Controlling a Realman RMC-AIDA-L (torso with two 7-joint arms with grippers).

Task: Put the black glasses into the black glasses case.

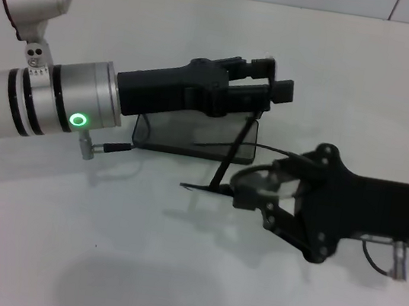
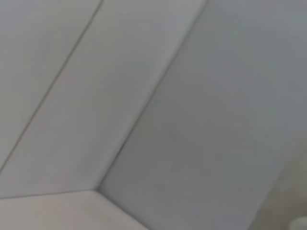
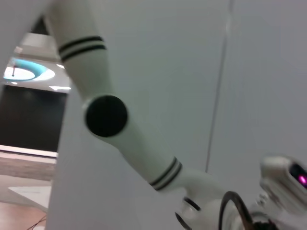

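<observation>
1. The right gripper [image 1: 248, 194] pinches the black glasses [image 1: 226, 173], temples dangling beyond its fingers.
2. The left gripper [image 1: 269, 90] grips the black glasses case [image 1: 192, 136]'s raised lid.
3. A loose temple may catch the case rim.

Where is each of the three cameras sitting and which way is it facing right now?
Head view: on the robot's head, looking down at the white table; shows both arms, the left pincer over the black glasses case, and the right pincer at the black glasses.
Left wrist view: faces a plain panelled wall; no body visible.
Right wrist view: faces up at a white robot arm.
Shared: the head and right wrist views both show robot arm parts.
</observation>
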